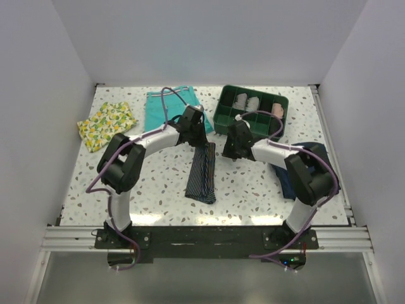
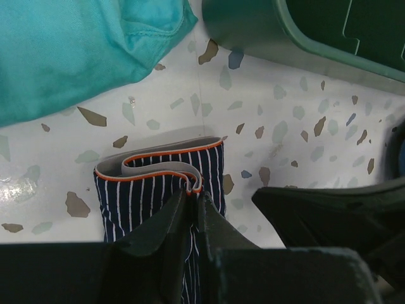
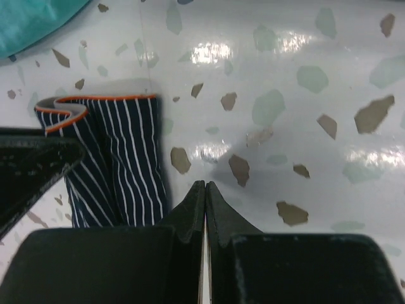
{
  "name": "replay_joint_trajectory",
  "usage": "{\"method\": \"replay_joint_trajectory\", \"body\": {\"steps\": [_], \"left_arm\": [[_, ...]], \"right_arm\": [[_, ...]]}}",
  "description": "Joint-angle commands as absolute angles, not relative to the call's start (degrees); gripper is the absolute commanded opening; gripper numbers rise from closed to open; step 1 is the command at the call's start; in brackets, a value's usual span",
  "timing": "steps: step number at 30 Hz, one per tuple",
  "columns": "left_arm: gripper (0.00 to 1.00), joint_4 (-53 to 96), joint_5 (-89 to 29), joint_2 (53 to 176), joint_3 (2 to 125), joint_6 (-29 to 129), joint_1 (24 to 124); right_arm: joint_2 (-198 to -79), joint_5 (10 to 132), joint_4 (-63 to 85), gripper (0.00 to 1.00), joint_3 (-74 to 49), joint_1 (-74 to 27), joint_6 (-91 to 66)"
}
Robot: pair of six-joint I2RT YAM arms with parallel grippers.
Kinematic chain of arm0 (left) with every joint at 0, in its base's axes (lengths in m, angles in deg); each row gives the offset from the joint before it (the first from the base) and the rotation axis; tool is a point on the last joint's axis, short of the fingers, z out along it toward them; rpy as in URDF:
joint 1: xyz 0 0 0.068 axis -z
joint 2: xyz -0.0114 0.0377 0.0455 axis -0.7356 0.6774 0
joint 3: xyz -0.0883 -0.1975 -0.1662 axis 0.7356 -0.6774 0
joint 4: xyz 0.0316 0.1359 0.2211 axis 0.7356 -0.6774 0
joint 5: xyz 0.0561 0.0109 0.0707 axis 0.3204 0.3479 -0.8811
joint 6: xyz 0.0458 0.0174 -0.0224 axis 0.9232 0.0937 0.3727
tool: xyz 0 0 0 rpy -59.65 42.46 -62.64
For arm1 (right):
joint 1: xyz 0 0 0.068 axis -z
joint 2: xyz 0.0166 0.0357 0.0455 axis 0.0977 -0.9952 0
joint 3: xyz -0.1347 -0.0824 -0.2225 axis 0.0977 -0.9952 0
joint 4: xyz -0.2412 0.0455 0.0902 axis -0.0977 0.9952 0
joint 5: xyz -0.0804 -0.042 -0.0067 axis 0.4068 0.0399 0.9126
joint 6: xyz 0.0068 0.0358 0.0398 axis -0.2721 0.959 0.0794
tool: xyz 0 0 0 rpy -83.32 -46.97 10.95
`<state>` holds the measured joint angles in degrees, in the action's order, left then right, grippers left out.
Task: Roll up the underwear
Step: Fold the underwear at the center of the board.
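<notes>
The underwear (image 1: pixel 202 172) lies mid-table as a long folded strip, navy with pale pinstripes and an orange-edged waistband at its far end. In the left wrist view the waistband end (image 2: pixel 152 183) is folded over. My left gripper (image 2: pixel 193 193) is shut on its orange edge; in the top view it (image 1: pixel 201 140) sits at the strip's far end. My right gripper (image 3: pixel 205 187) is shut and empty, low over bare table just right of the underwear (image 3: pixel 120 158). In the top view it (image 1: pixel 226 152) is beside the strip's far right corner.
Teal shorts (image 1: pixel 172 104) lie at the back, just behind the left gripper. A green compartment tray (image 1: pixel 221 117) holding rolled items stands at the back right. A yellow lemon-print cloth (image 1: pixel 106 125) lies far left. A plain navy garment (image 1: pixel 307 158) lies under the right arm.
</notes>
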<state>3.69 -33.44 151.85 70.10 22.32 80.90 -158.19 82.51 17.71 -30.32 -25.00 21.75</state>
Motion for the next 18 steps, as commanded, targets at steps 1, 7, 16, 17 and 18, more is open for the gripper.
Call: {"method": "replay_joint_trajectory", "body": {"steps": [1,7,16,17,18], "left_arm": [[0.0,3.69,-32.2,153.02,73.03,24.08,81.28],[0.0,4.04,-30.44,153.55,73.83,23.99,81.55],[0.0,3.6,-30.35,155.31,75.49,23.38,82.25],[0.0,3.42,-30.52,155.48,75.93,23.29,82.25],[0.0,3.25,-30.7,155.66,76.02,23.2,82.34]], "right_arm": [[-162.98,78.98,12.86,0.0,-24.67,-23.93,20.09],[-167.56,77.14,11.01,0.0,-22.03,-23.31,19.65],[-170.02,74.76,10.84,0.0,-20.1,-23.13,19.56],[-169.59,74.94,10.93,0.0,-20.1,-23.13,19.47],[-169.32,75.37,10.84,0.0,-20.44,-23.13,19.38]]}}
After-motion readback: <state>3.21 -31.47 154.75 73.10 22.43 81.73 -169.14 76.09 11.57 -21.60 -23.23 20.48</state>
